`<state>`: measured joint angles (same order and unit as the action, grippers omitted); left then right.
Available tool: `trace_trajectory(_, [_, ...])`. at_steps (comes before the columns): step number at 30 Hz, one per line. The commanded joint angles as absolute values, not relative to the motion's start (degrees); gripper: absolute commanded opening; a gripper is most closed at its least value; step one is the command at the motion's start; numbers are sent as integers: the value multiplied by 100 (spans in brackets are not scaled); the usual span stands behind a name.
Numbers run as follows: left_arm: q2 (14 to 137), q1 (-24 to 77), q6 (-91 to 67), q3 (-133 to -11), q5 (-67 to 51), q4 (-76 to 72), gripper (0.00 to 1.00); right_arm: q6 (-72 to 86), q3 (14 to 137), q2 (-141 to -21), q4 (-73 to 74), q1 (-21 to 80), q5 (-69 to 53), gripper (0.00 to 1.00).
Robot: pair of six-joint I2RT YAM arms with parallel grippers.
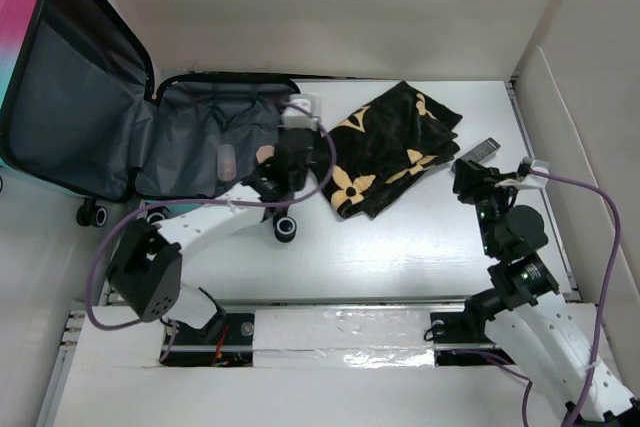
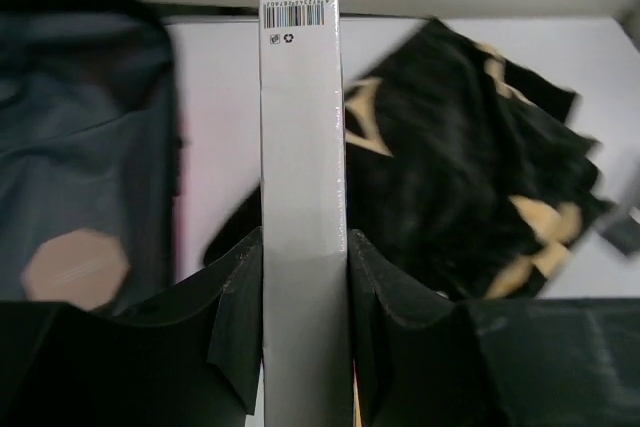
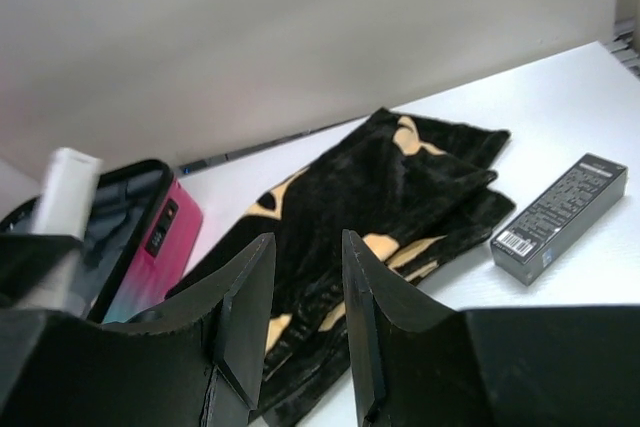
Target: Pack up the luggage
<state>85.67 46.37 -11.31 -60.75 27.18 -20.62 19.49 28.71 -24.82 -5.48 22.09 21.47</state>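
Note:
The luggage [image 1: 90, 107] lies open at the back left, its lid up and its grey lining showing [image 2: 80, 137]; its pink shell edge [image 3: 165, 237] shows in the right wrist view. My left gripper [image 1: 293, 157] [image 2: 303, 247] is shut on a long white box [image 2: 300, 127] [image 1: 300, 112] [image 3: 65, 182], held at the luggage's right rim. My right gripper [image 1: 465, 175] [image 3: 308, 247] is open and empty, hovering to the right of a black cloth with tan flowers [image 1: 390, 147] [image 3: 400, 187] [image 2: 460, 167].
A small dark box with a barcode [image 1: 484, 149] [image 3: 560, 219] lies on the table just behind my right gripper. A round tan item [image 2: 75, 267] [image 1: 227, 160] rests inside the luggage. White walls close in the back and the right side.

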Motion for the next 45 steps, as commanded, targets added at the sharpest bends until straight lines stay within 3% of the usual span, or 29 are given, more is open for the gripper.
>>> trace_trajectory(1, [7869,3861,-2202,-5398,3436,-2057,29,1899,2927,-2750,-922,2162,1828,39])
trace_trajectory(6, [7357,2499,-2847,-4352,3226,-2390,31,1837,2926,-3426,-1248,2162,1574,39])
trace_trajectory(9, [7496,2032,-3006,-4359,3155,-2295,39,1872,3023,-4076,-1283,2109,1660,39])
trace_trajectory(10, [7636,1969,-3058,-4429,3155,-2224,56,1889,3041,-4217,-1318,2109,1661,39])
trace_trajectory(11, [7690,1969,-3093,-4491,3094,-2189,65,1881,3067,-4497,-1336,2109,1661,39])
trace_trajectory(13, [7769,1916,-3129,-4491,2963,-2285,77,1881,3120,-4727,-1336,2109,1792,42])
trace_trajectory(14, [7770,1916,-3138,-4483,2753,-2320,78,1890,3129,-4929,-1353,2109,1889,48])
trace_trajectory(16, [7604,1916,-3138,-4456,2559,-2408,79,1899,3129,-5132,-1441,2109,2196,70])
trace_trajectory(19, [7157,1916,-2998,-4202,2137,-2759,77,1907,3295,-5659,-1276,1917,2338,78])
trace_trajectory(26, [6609,3048,-2576,-3683,733,-3637,71,2215,3840,-6670,-1072,777,2382,74])
trace_trajectory(35, [6943,4797,-2014,-3753,1001,-3375,71,2373,5422,-8576,-299,-456,1705,73])
trace_trajectory(41, [6891,5036,-1898,-3762,949,-3437,71,2382,6712,-9701,816,-1054,1232,70])
trace_trajectory(45, [6759,5036,-1942,-3674,914,-3454,71,2426,6925,-10160,932,-1160,863,68])
